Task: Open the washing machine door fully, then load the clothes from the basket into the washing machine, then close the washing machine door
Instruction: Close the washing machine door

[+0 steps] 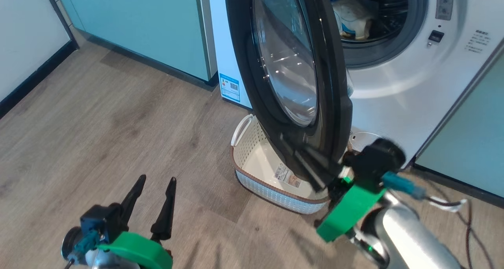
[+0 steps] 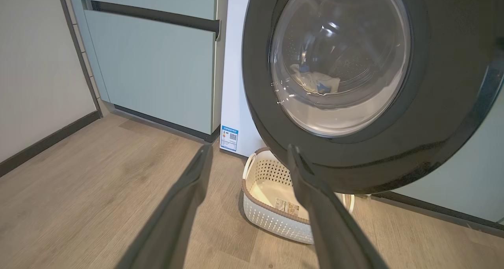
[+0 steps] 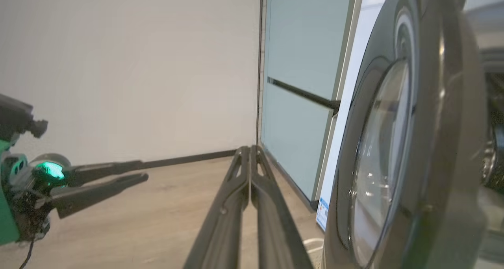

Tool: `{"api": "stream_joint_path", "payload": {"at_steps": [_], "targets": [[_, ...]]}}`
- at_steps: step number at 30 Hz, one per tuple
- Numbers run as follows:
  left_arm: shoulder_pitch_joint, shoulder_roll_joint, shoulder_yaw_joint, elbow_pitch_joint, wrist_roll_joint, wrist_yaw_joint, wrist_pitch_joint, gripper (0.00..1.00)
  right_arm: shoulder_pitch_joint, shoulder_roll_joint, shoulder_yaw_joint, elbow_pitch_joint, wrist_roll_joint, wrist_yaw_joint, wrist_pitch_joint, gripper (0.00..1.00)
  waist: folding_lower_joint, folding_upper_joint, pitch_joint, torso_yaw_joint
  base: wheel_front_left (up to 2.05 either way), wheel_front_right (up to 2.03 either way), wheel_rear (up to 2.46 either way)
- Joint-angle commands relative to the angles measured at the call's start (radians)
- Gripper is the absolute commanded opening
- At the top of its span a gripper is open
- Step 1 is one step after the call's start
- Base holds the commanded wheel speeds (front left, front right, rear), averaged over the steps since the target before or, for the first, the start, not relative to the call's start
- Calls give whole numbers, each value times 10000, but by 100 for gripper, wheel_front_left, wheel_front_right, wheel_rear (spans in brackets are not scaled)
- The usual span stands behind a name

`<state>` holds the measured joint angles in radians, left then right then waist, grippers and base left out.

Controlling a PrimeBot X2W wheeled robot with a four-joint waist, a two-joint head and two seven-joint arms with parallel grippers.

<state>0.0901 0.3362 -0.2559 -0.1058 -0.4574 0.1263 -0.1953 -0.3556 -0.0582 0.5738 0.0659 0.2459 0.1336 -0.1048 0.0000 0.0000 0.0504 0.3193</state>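
Pale clothes (image 1: 354,17) inside the washing machine (image 1: 409,80), a label (image 1: 286,177) on the basket (image 1: 252,145) bottom

Washing machine door (image 1: 287,72) stands half-swung, edge-on through frame centre, and bars the straight line from lower left to the washing machine (image 1: 393,88) drum at upper right. A gap lies open right of the door's edge. The basket (image 1: 275,198) sits under the door's lower rim, its right half overhung. The floor (image 1: 98,123) at left is open passage. Cabinets (image 1: 149,25) wall off the upper left.
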Motion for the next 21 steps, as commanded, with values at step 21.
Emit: {"api": "stream_joint_path", "payload": {"at_steps": [21], "targets": [[-697,193,334,-194,-58,67,-83,100,-586,80,-177,2805,470,-29,-761,0,0,0,-110,-82,0,0,0]]}}
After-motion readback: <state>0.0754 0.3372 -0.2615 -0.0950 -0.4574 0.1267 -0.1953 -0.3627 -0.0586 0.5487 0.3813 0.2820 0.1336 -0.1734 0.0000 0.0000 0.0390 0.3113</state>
